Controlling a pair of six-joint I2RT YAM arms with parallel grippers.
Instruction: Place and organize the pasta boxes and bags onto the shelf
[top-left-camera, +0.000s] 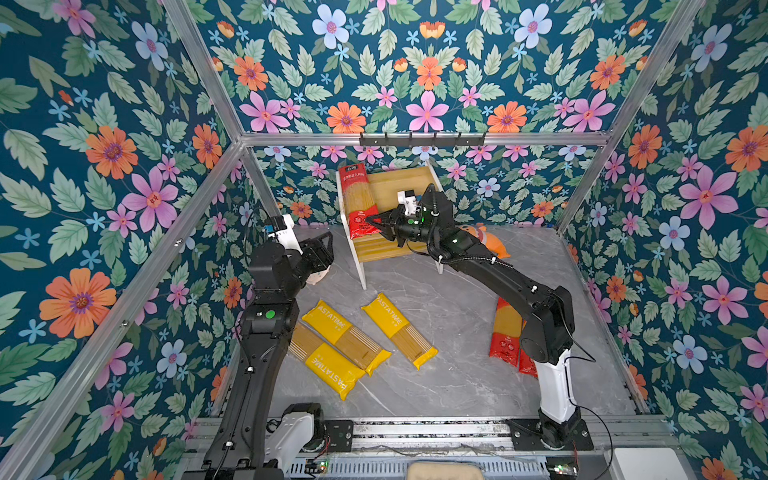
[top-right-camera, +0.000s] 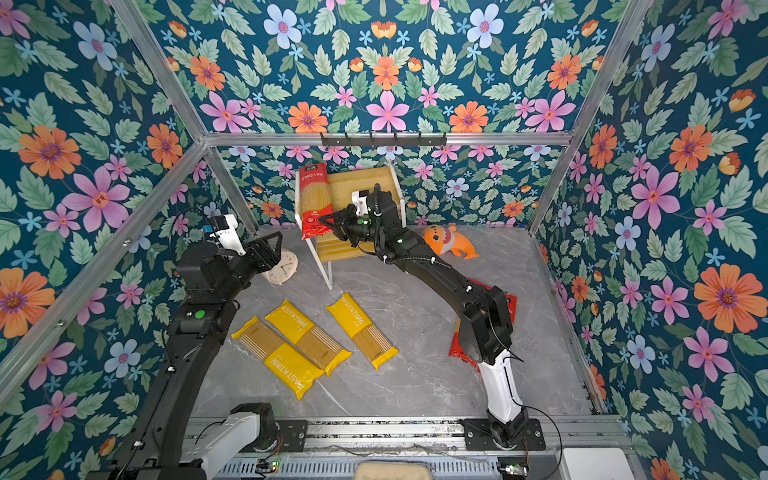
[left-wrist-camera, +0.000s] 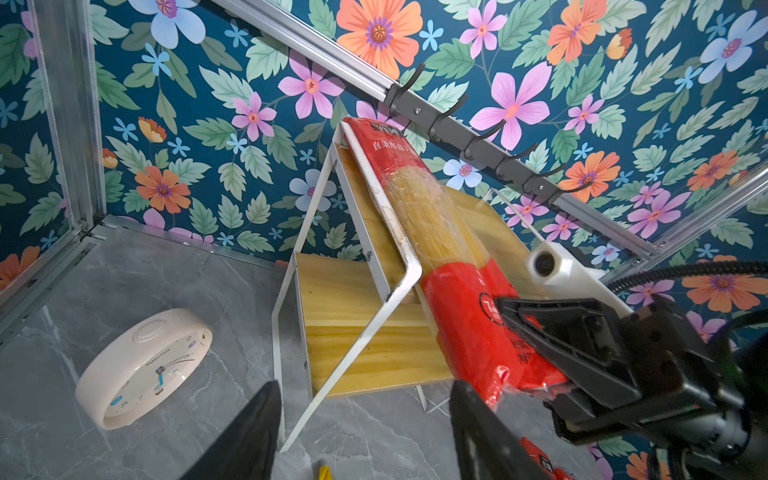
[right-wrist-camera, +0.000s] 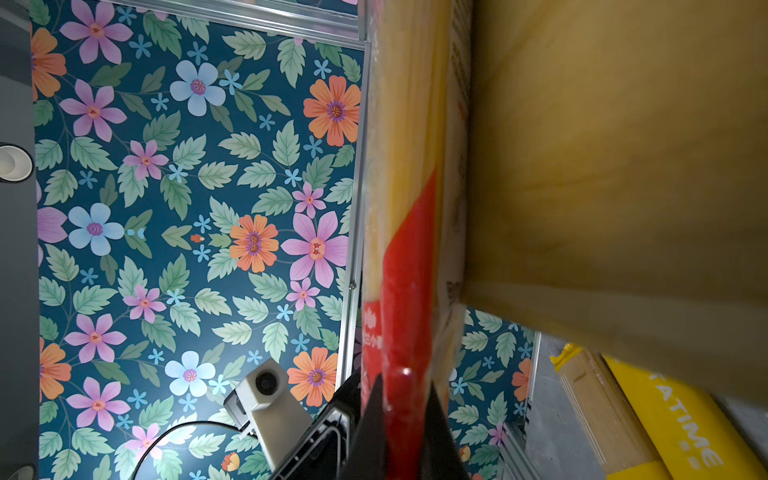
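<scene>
Red spaghetti pack (top-left-camera: 356, 195) lies tilted along the left edge of the shelf (top-left-camera: 395, 185), upper centre of both top views. Right gripper (top-left-camera: 371, 223) is clamped on its lower end. Left gripper (top-left-camera: 323, 249), left of the shelf, stands parted and empty. Three yellow packs (top-left-camera: 328, 322) lie on the tabletop (top-left-camera: 457, 316), lower centre

The shelf (top-left-camera: 395, 187) stands at the worktop's (top-left-camera: 453, 316) back, under the hook rail (top-left-camera: 422, 140), with a Chinese-labelled spaghetti pack (top-left-camera: 356, 195) along its upper board's left side. A clock (top-right-camera: 282, 268) lies left of it, a fish toy (top-right-camera: 451, 243) right. Three PASTATIME packs (top-left-camera: 347, 338) lie in front, two more spaghetti packs (top-left-camera: 507, 332) to their right.
</scene>
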